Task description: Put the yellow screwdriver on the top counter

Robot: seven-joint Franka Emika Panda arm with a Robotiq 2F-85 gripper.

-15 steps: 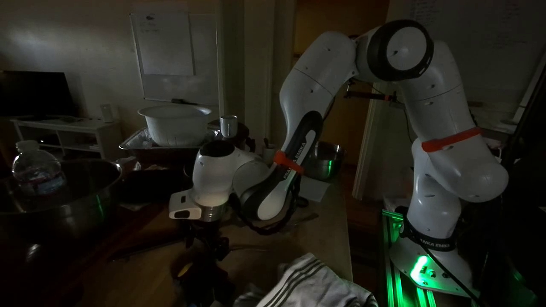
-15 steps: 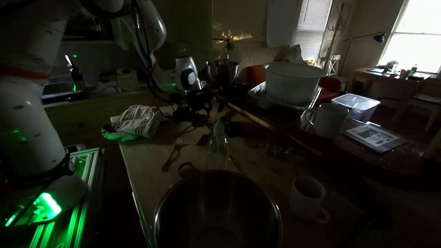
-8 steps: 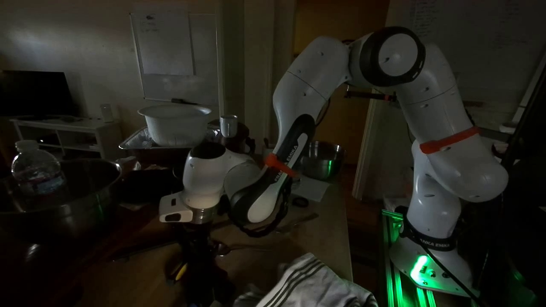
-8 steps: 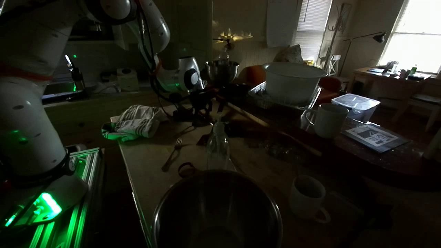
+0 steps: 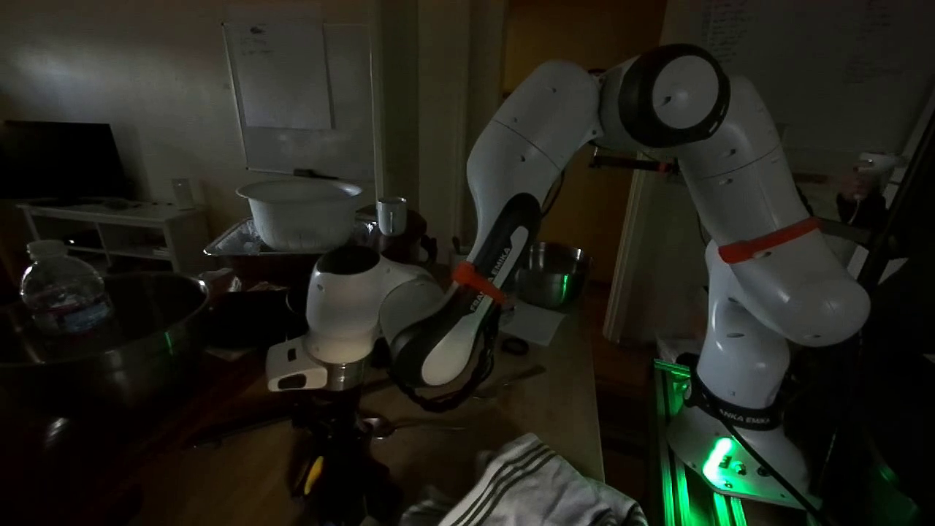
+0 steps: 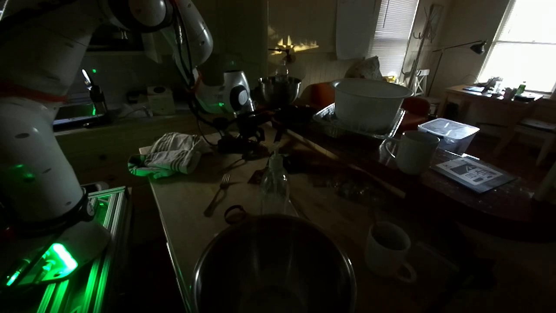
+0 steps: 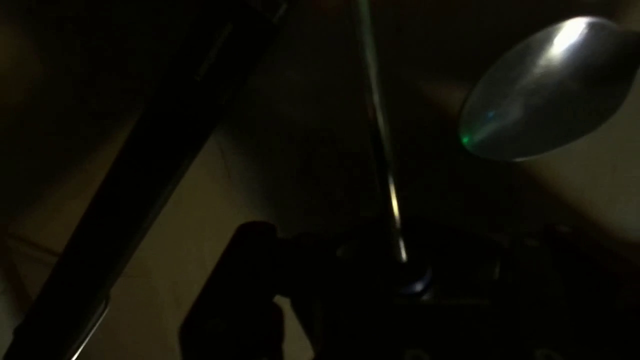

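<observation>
In the wrist view the thin metal shaft of the yellow screwdriver (image 7: 377, 100) runs down into the jaws of my gripper (image 7: 397, 265), which are shut on it. A bluish glint shows where the shaft ends among the dark fingers. Its yellow handle (image 5: 314, 475) shows in an exterior view, right beside the dark gripper, low over the wooden tabletop. Deep shadow hides the exact contact. The top counter (image 6: 499, 202), a raised dark ledge, bears a white tub, a mug and a leaflet in an exterior view.
A spoon (image 7: 550, 95) and a long dark tool (image 7: 145, 185) flank the screwdriver. On the tabletop are a striped towel (image 5: 540, 482), a fork (image 6: 217, 195), a clear bottle (image 6: 274, 187), a white mug (image 6: 388, 250) and a big steel bowl (image 6: 197, 269).
The arm has moved slightly lower and toward the raised ledge. My gripper has gone from open to shut, and the yellow handle has shifted a little beside it.
</observation>
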